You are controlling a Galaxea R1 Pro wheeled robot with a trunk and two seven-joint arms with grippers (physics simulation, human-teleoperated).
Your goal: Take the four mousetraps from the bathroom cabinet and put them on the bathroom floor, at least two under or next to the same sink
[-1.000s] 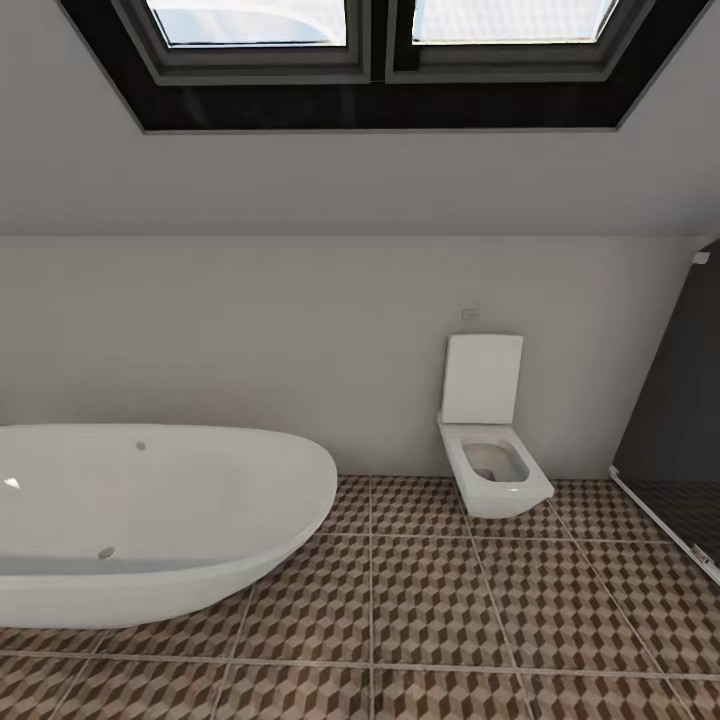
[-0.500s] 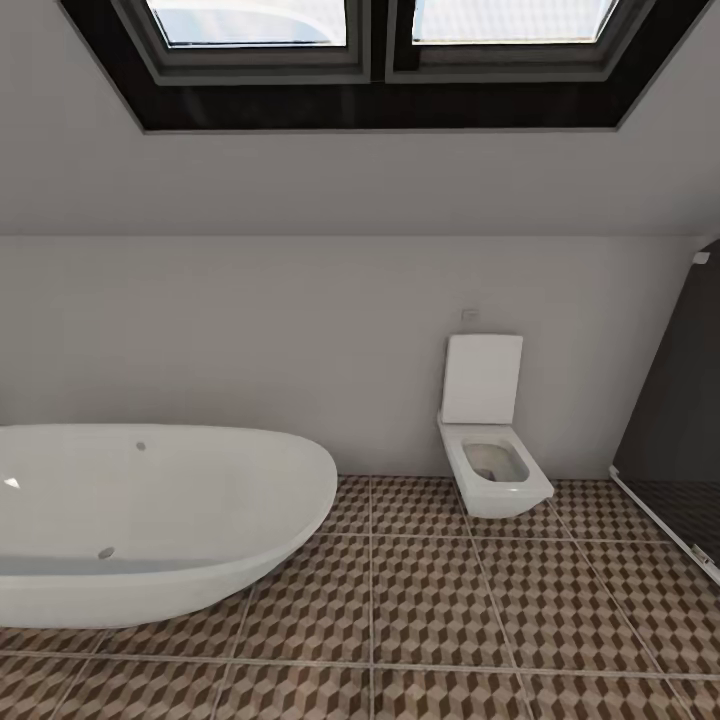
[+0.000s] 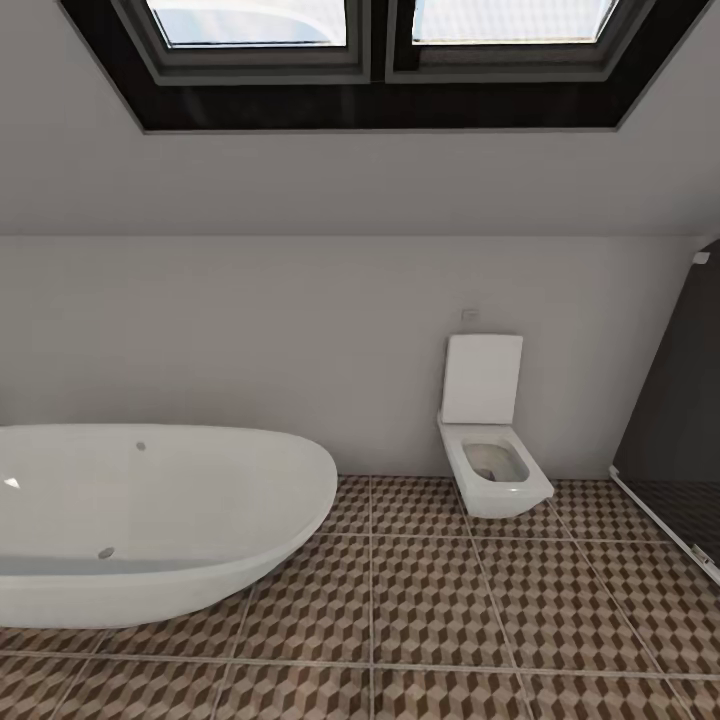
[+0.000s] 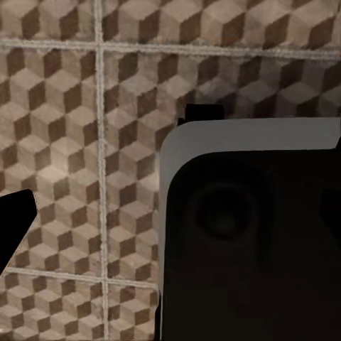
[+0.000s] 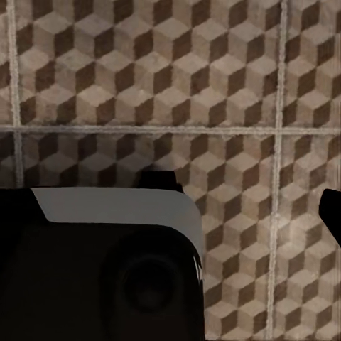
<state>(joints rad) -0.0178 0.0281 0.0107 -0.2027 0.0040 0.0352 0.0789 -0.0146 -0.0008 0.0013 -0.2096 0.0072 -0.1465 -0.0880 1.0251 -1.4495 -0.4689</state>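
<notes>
The mousetraps, the cabinet and the sink are out of view. The bathroom floor [image 3: 430,610], tiled in a brown-and-beige cube pattern with light grout lines, spreads ahead of me in the head view. It also lies beneath both wrist cameras. In the left wrist view one dark fingertip [image 4: 14,220] pokes in at the picture's edge, over the floor [image 4: 64,142]. In the right wrist view one dark fingertip [image 5: 332,213] likewise sits at the edge, over the floor [image 5: 142,78]. Nothing lies between the fingers of either gripper.
A white freestanding bathtub [image 3: 150,520] fills the left foreground. A white wall-hung toilet [image 3: 492,450] with its lid up stands against the far wall. A dark glass shower screen [image 3: 680,420] closes the right side. A skylight [image 3: 380,40] is overhead. My black, white-edged base [image 4: 249,241] shows in both wrist views.
</notes>
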